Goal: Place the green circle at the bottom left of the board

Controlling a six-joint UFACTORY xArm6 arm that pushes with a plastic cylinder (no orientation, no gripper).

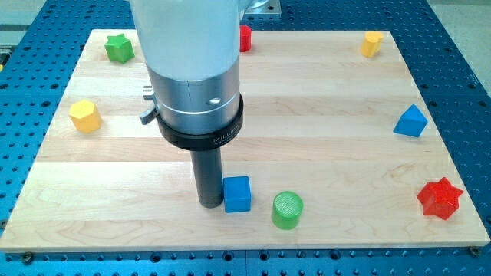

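The green circle (288,210) is a short green cylinder near the view's bottom edge, a little right of centre. A blue cube (237,193) stands just to its left, apart from it. My tip (210,204) is the lower end of the dark rod, right against the blue cube's left side. The green circle lies about a hundred pixels to the right of my tip, with the blue cube between them.
A green star (119,47) is at top left, a yellow hexagon (85,116) at the left, a red block (245,37) at top centre partly behind the arm, a yellow block (372,44) at top right, a blue triangle (411,122) at right, a red star (439,198) at bottom right. The wooden board (345,153) lies on a blue perforated table.
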